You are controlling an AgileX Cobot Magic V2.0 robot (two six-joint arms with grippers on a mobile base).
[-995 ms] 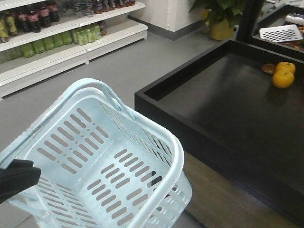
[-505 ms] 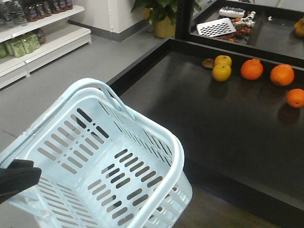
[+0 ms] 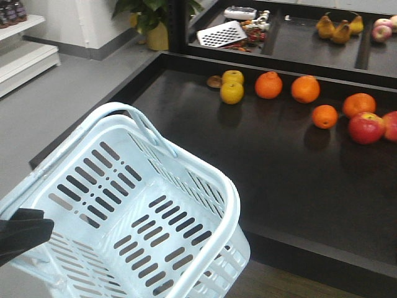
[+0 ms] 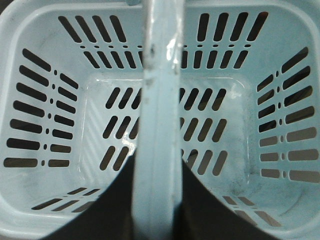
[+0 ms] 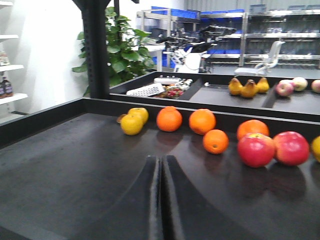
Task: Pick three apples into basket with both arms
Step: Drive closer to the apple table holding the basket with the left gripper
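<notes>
The pale blue basket (image 3: 133, 205) hangs empty at the lower left, off the black table. My left gripper (image 4: 157, 200) is shut on its handle (image 4: 160, 100), which runs up the middle of the left wrist view; a black part of that arm (image 3: 18, 239) shows at the rim. Two red apples (image 3: 366, 127) (image 3: 392, 124) with yellowish patches lie toward the back of the table; the right wrist view shows them side by side (image 5: 256, 149) (image 5: 291, 147). My right gripper (image 5: 161, 162) is shut and empty, low over the table, well short of the apples.
Several oranges (image 3: 268, 85) and two yellow fruits (image 3: 232, 92) lie on the black table (image 3: 205, 143), which has a raised rim. Behind it, bins hold pears (image 3: 338, 28), pinkish apples (image 3: 381, 31) and a white grater (image 3: 221, 34). A potted plant (image 3: 149, 18) stands at the back left.
The whole front view has swung right: the shelves slid out to the left, and oranges, then apples, came into view. The basket keeps its place in the frame.
</notes>
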